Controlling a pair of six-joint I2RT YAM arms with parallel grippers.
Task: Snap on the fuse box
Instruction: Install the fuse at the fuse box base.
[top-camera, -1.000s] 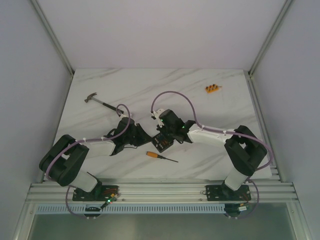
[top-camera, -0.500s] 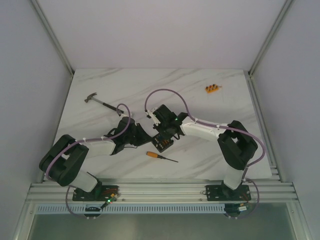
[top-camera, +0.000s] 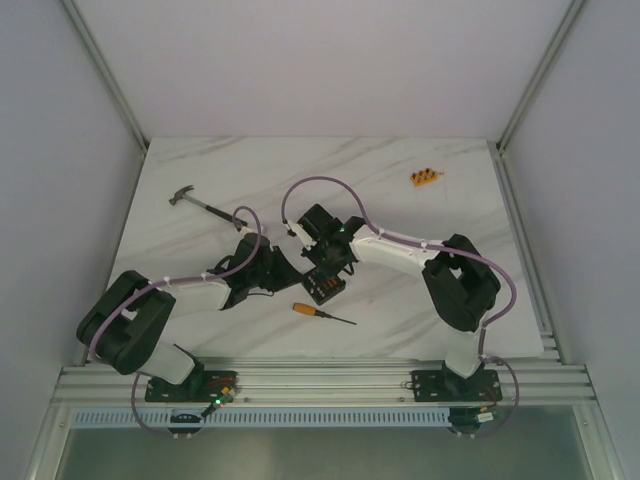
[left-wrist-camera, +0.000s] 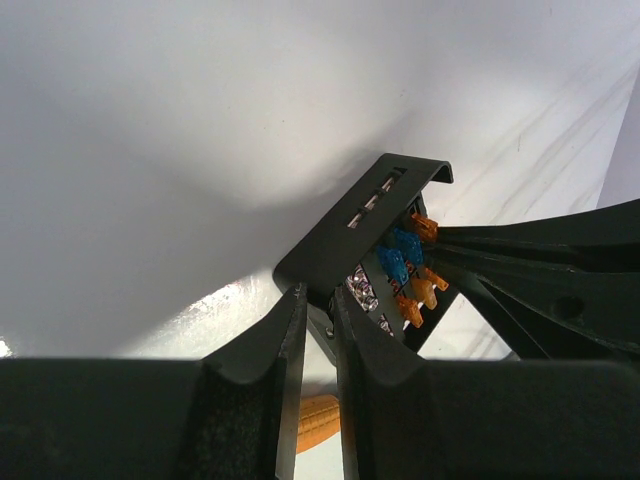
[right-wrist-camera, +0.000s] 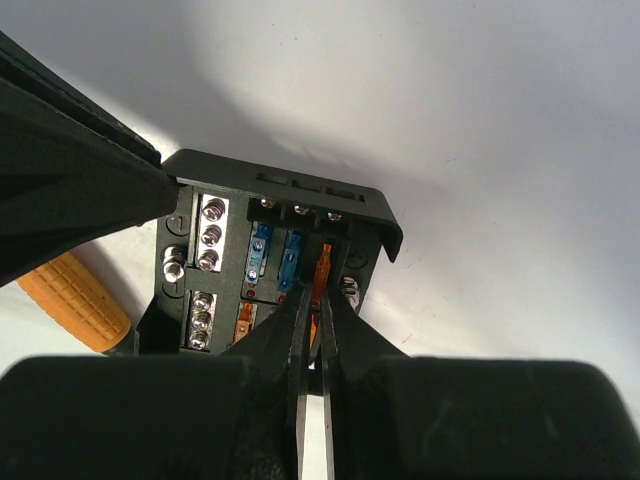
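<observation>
The black fuse box (top-camera: 323, 287) lies at the table's middle, top face open, with blue and orange fuses and silver screws showing (right-wrist-camera: 262, 262). My left gripper (top-camera: 298, 276) is at its left side. In the left wrist view the gripper (left-wrist-camera: 318, 300) is shut on a thin edge of the box (left-wrist-camera: 372, 218). My right gripper (top-camera: 327, 266) comes from the far side. In its own view the gripper (right-wrist-camera: 311, 300) stands over the box, its tips nearly together with an orange fuse (right-wrist-camera: 325, 262) between them.
An orange-handled screwdriver (top-camera: 322, 315) lies just in front of the box; its handle also shows in the right wrist view (right-wrist-camera: 75, 300). A hammer (top-camera: 200, 205) lies at the far left. A small orange block (top-camera: 425, 178) sits at the far right.
The right arm's forearm and wrist have swung left and a little farther back, with its gripper staying at the fuse box. The left arm and the box have not moved.
</observation>
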